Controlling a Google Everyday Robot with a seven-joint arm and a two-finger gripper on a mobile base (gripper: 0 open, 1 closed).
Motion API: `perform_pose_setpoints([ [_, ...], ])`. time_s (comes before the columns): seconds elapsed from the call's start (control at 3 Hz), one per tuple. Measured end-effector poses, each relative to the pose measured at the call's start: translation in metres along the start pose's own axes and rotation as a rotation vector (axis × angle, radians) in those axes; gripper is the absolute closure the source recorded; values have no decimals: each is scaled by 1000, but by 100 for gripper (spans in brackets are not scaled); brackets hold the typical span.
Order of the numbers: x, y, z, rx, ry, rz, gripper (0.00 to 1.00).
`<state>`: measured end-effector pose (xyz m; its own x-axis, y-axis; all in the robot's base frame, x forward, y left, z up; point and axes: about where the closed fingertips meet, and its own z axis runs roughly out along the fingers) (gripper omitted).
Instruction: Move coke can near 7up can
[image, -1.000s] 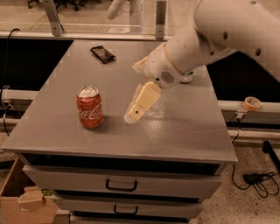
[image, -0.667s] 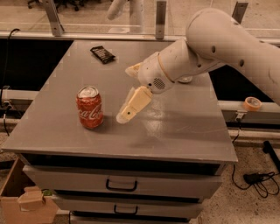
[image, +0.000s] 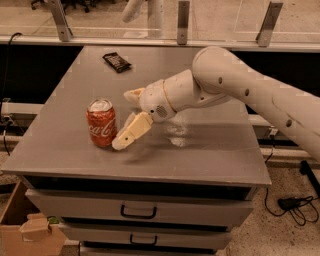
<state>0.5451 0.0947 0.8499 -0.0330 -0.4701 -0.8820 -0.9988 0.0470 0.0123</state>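
The coke can (image: 101, 122), red with white script and a silver top, stands upright on the left front part of the grey table (image: 210, 150). My gripper (image: 124, 119) is just to the right of the can, low over the table, and open. One cream finger (image: 132, 131) reaches down-left to the can's right side; the other (image: 134, 95) is behind the can's top. The can is not held. The 7up can is out of view.
A dark flat packet (image: 117, 61) lies at the table's back left. My white arm (image: 240, 85) reaches in from the right. Drawers (image: 137, 212) sit under the table. A cardboard box (image: 22, 230) stands on the floor at left, cables (image: 295, 205) at right.
My gripper has moved left and down across the table, from the middle to right beside the coke can. The can has not moved.
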Motion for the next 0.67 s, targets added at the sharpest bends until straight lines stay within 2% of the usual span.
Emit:
perform_pose_setpoints([
  [0.33,-14,10,23,-56,-68,15,0],
  [0.67,-29,21,38,-106,-116,28,18],
])
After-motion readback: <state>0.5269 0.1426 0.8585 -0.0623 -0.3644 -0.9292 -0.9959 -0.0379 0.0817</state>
